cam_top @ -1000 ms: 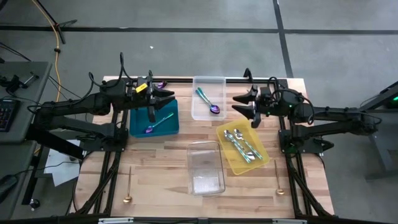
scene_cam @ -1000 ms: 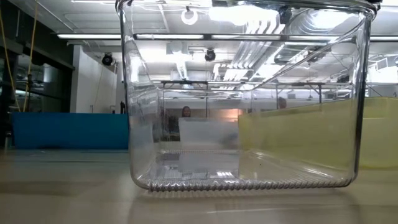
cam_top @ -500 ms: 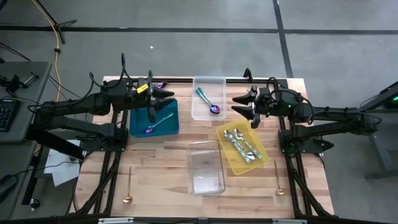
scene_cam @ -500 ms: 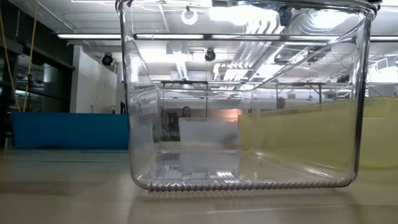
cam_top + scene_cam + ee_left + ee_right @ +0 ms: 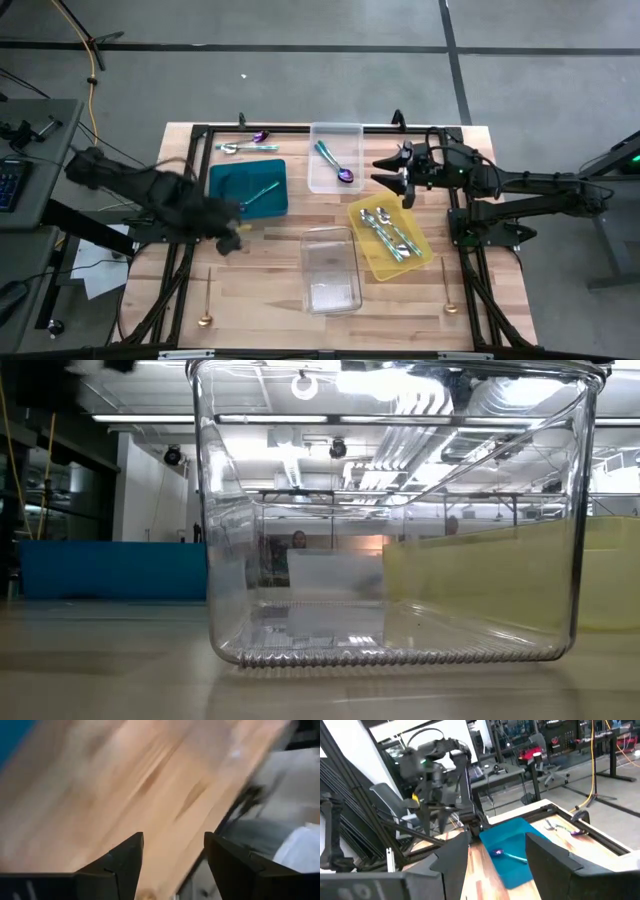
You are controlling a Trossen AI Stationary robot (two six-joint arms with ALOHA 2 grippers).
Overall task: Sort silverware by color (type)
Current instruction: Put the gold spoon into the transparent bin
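Note:
My left gripper (image 5: 226,236) hangs open over bare wood, nearer than the teal tray (image 5: 228,180), and appears blurred; in the left wrist view (image 5: 174,865) nothing is between its fingers. A teal-handled spoon (image 5: 264,191) lies in the teal tray. Two loose pieces of silverware (image 5: 243,147) lie by the far edge. A spoon (image 5: 333,162) lies in the far clear tray (image 5: 335,130). Several silver pieces (image 5: 385,230) lie in the yellow tray (image 5: 420,252). My right gripper (image 5: 392,171) waits open between the far clear tray and the yellow tray.
A second clear tray (image 5: 330,270) stands near the table's middle front; it fills the low view (image 5: 390,560). Two gold spoons (image 5: 205,300) (image 5: 448,292) lie near the front corners. A black frame (image 5: 300,128) runs along the far edge.
My left gripper has swung fast from the teal tray's far edge toward the table's near edge and a little left. The loose silverware by the far edge, earlier under the arm, now shows. The right arm has kept still.

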